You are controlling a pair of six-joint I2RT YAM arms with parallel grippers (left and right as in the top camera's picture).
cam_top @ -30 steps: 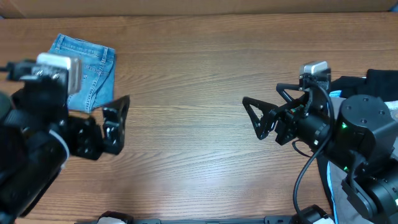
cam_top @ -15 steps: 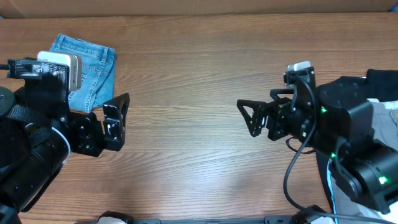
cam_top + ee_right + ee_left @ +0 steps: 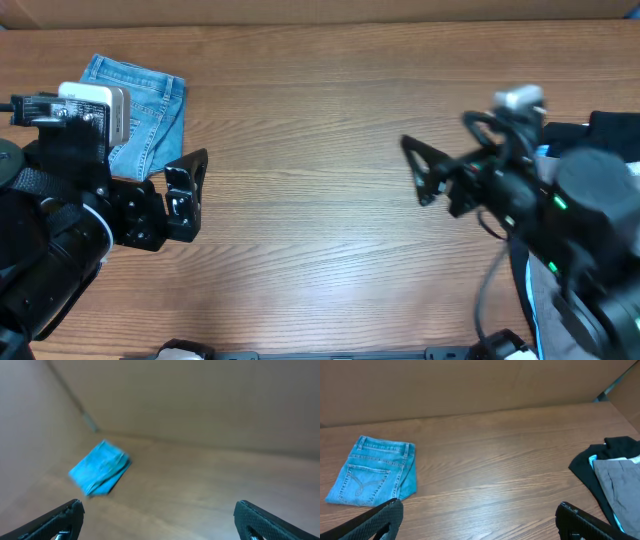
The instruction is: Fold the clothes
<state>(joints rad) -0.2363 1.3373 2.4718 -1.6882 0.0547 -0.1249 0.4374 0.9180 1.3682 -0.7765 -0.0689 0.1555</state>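
Observation:
The light-blue denim jeans (image 3: 150,108) lie folded at the table's far left; they also show in the left wrist view (image 3: 375,472) and, blurred, in the right wrist view (image 3: 100,467). My left gripper (image 3: 190,190) is open and empty, just right of and nearer than the jeans; its jaws stand wide apart (image 3: 480,520). My right gripper (image 3: 422,172) is open and empty over the table's right half, jaws wide (image 3: 157,515). The grey trousers (image 3: 620,485) lie on the black garment (image 3: 620,447) at the right edge; the black garment also shows overhead (image 3: 612,128).
The wooden table (image 3: 320,90) is backed by a brown cardboard wall (image 3: 470,385). A thin bright-blue strip (image 3: 592,462) shows beside the grey trousers. My right arm's body and cables (image 3: 580,230) cover the table's right side.
My right gripper has pulled back to the right and a little up, and its view is blurred by motion. My left arm has barely moved. Both stay open.

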